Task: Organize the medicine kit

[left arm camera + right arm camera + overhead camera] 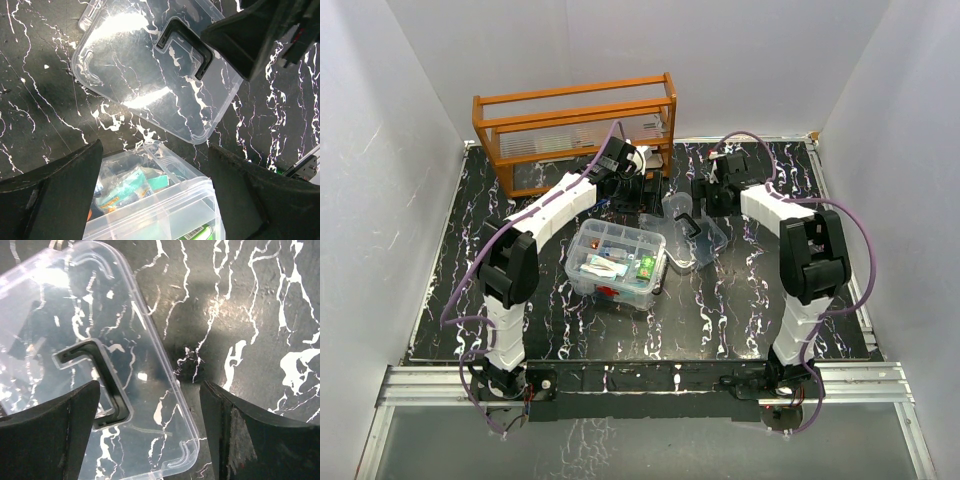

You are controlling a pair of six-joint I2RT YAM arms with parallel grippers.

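Note:
The medicine kit (617, 262) is a clear box with a red front latch (610, 291), standing open at mid-table with packets in its divided tray. Its clear lid (694, 234) with a dark handle (688, 220) lies flat to its right. My left gripper (642, 190) hangs open behind the box. In the left wrist view the kit's far corner (165, 200) shows between the fingers (50, 195). My right gripper (712, 195) is open over the lid's far end. In the right wrist view a corner of the lid (165, 440) lies between its fingers (265, 435), which stand apart from it.
An orange wooden rack (575, 135) with clear panels stands at the back left, close behind the left arm. White walls close in the black marbled table (450, 290) on three sides. Purple cables loop off both arms.

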